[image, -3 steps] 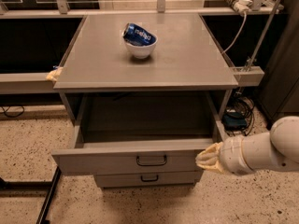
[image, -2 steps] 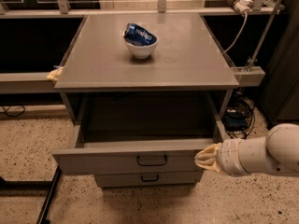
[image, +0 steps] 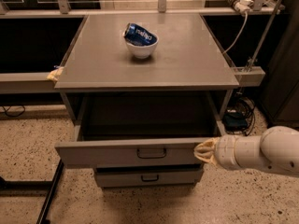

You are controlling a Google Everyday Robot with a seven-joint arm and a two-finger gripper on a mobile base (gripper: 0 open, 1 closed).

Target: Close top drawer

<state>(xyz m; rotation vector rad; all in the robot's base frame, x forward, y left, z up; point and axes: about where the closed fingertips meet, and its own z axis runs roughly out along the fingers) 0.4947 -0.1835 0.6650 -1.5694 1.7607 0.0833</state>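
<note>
The top drawer (image: pixel 131 153) of the grey cabinet stands pulled out toward me. Its dark, deep box shows nothing inside, and its flat grey front carries one dark loop handle (image: pixel 151 153). My gripper (image: pixel 203 151) comes in from the right on a white arm. Its cream fingertips sit at the right end of the drawer front, touching or nearly touching it.
A lower drawer front (image: pixel 148 177) with a smaller handle sits shut beneath. On the cabinet top (image: pixel 187 64) stands a white bowl (image: pixel 142 45) holding a blue can. Cables and a dark box (image: pixel 236 120) lie on the floor at the right. A black frame leg (image: pixel 49 195) stands at lower left.
My gripper and arm have shifted slightly forward at the drawer front's right end. The drawer looks slightly less far out than before.
</note>
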